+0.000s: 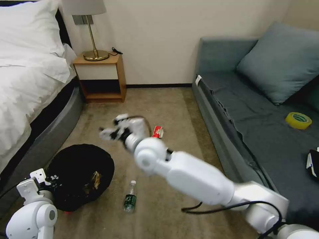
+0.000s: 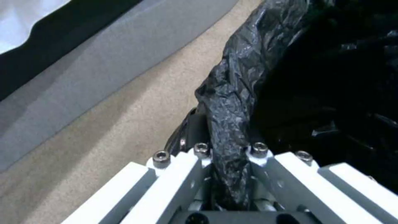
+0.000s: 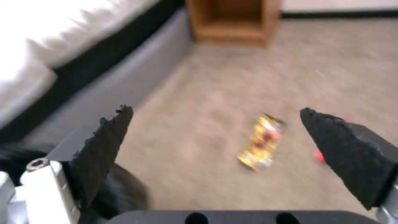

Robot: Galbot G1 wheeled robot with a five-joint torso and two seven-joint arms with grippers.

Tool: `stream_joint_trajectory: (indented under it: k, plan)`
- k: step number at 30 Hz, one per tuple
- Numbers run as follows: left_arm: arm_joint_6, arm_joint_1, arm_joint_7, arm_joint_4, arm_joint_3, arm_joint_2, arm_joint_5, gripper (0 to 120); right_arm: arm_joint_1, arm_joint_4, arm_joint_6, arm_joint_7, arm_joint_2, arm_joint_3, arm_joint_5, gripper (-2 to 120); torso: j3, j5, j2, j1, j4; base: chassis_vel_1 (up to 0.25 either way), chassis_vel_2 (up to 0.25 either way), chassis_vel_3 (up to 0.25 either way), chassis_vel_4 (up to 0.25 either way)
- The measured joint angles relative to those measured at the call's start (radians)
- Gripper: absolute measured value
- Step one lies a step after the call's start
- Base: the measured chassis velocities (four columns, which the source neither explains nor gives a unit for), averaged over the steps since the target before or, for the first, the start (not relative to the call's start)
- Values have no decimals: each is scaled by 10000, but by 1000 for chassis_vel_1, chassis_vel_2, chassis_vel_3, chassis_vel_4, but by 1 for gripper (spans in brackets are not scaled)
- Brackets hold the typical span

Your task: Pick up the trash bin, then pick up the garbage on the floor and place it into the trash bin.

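Beige carpet [image 1: 172,109] runs between the bed [image 1: 26,76] on my left and the grey sofa [image 1: 252,109] on my right, with a wooden nightstand [image 1: 103,78] and its brass lamp [image 1: 91,30] against the far wall. I have the left gripper [image 2: 228,174] low at my left side, its jaws pinched on the crinkled black liner at the rim of the trash bin [image 1: 81,176]; from the left wrist I see the bag fold squeezed between the white fingers [image 2: 174,183]. Something tan-brown, a wrapper [image 1: 94,181] as far as I can tell, lies inside the bin. My right arm reaches out over the middle of the floor, and the right gripper [image 3: 215,137] hangs above the carpet with its black pads [image 3: 108,137] spread wide and nothing between them. From the right wrist a gold-brown packet [image 3: 263,141] lies on the carpet in the gap between those pads. From the head a red-white packet [image 1: 158,131] sits on the floor just beside the right gripper. A clear bottle [image 1: 130,197] with a green label and white cap lies on the carpet near the bin. A yellow tape roll [image 1: 298,120] rests on the sofa.
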Motion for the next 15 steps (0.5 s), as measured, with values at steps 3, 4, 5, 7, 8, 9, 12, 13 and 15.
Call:
stream_joint_trajectory:
  k: [3,4,5,7,8,9,12,13,15]
  plan:
    - [-5,-7,11,7,-47,12,-25,2,-349,-328,-23,59,-205,-107,-147,100,0,0,0,0,-1,0,0,0,0]
    - [-14,-4,16,9,-82,17,-38,2,-674,-660,-20,81,-274,-242,-331,100,0,1,0,0,-1,0,0,0,0]
    - [-18,9,22,9,-105,24,-48,2,-929,-936,-20,100,-286,-383,-441,100,0,1,0,0,-1,0,0,0,0]
    - [-20,23,34,8,-130,31,-61,2,-1115,-1149,-36,139,-281,-508,-466,100,0,1,0,0,0,0,0,0,0]
    - [-19,35,40,2,-148,40,-66,2,-1264,-1363,-84,197,-257,-646,-445,100,0,0,0,0,0,0,0,0,0]
    - [-19,51,44,-14,-178,52,-69,2,-1419,-1653,-160,262,-194,-841,-377,100,0,0,0,0,0,0,0,0,0]
    - [-22,74,50,-39,-204,64,-72,2,-1536,-2102,-325,331,-63,-1197,-177,100,-1,0,0,-1,2,0,0,0,0]
    - [-25,83,55,-46,-206,64,-77,2,-1558,-2296,-407,343,4,-1369,-32,100,0,0,0,0,2,0,0,0,0]
    - [-31,99,60,-49,-207,45,-78,2,-1579,-2654,-558,349,145,-1778,190,100,0,-2,0,0,2,0,0,0,0]
